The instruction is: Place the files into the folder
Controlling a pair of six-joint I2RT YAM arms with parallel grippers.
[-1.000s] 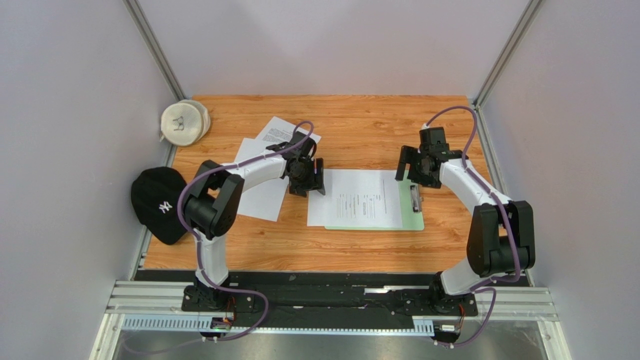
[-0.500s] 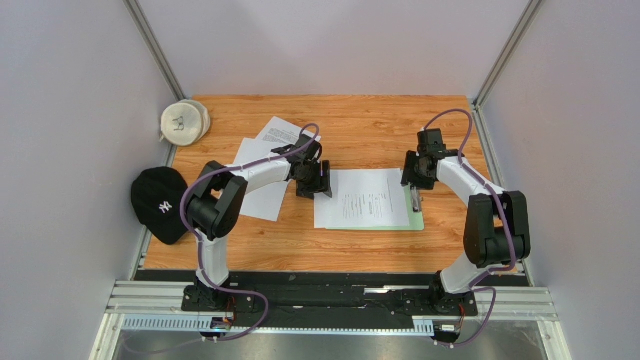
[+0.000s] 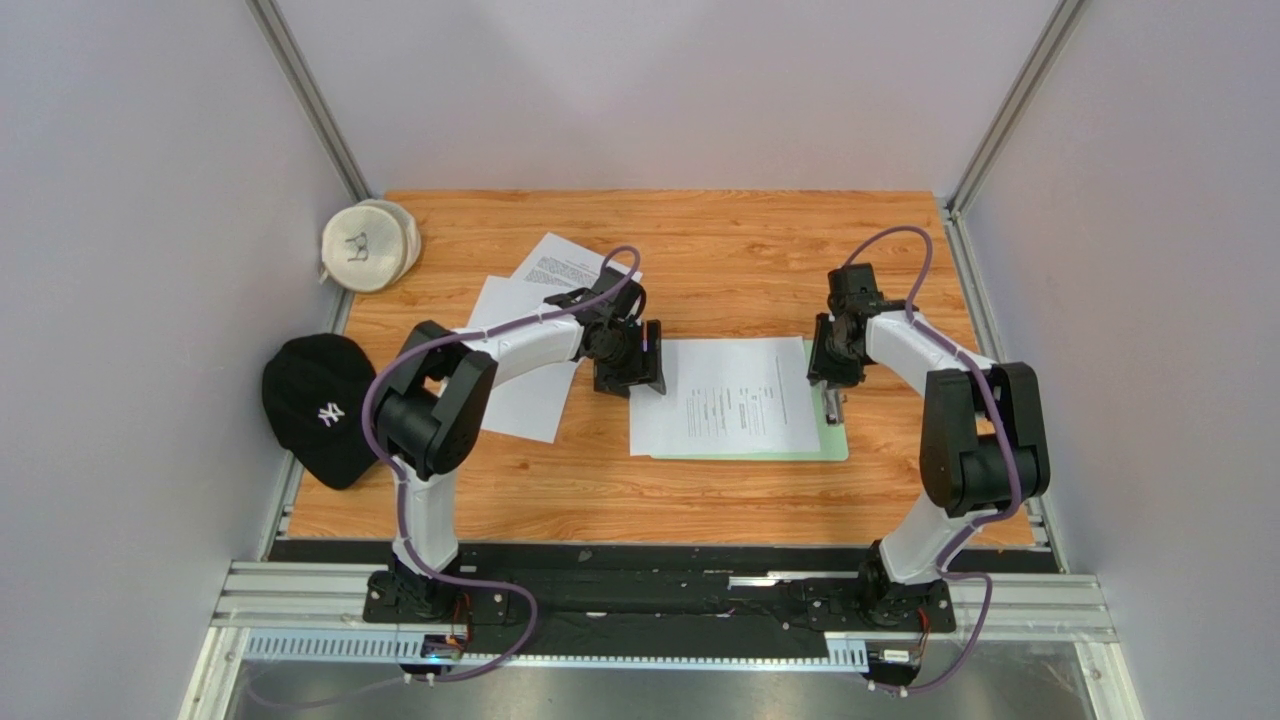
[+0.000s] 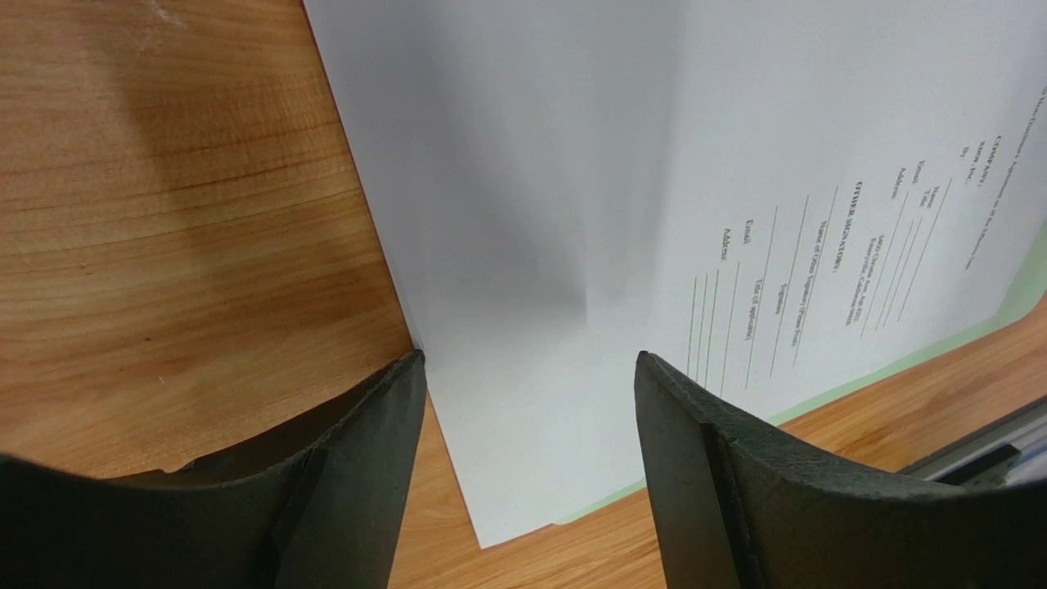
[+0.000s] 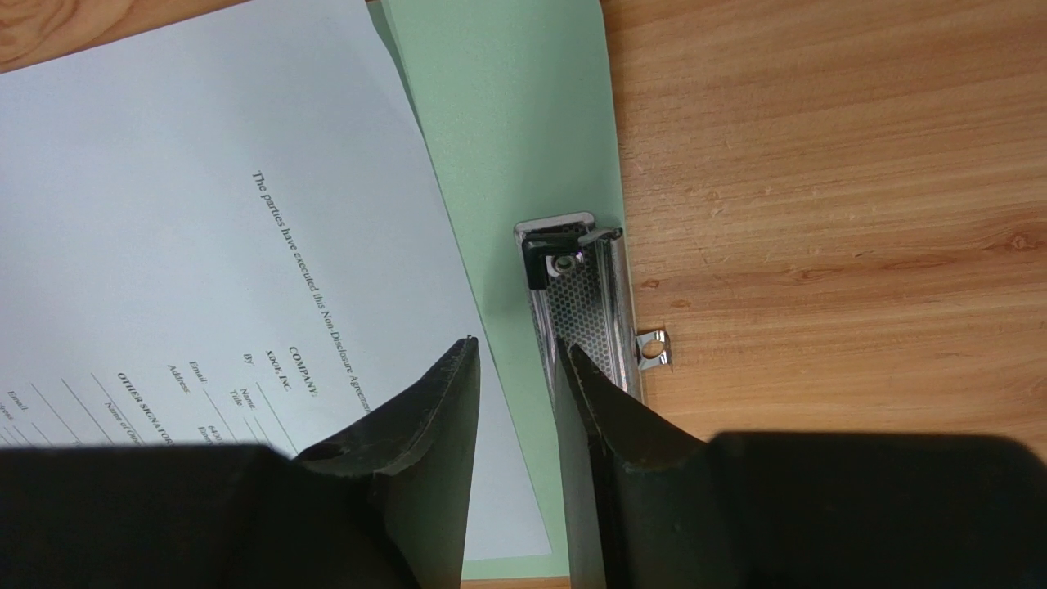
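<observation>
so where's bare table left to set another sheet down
Bare wood runs along the far edge beyond the folder, and along the near edge in front of it. The left side is crowded: loose sheets, a black cap, a white bundle.

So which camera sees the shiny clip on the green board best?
The right wrist view: the clip is close and sharp. The top view shows only a tiny sliver of it. The left wrist view misses it.
</observation>
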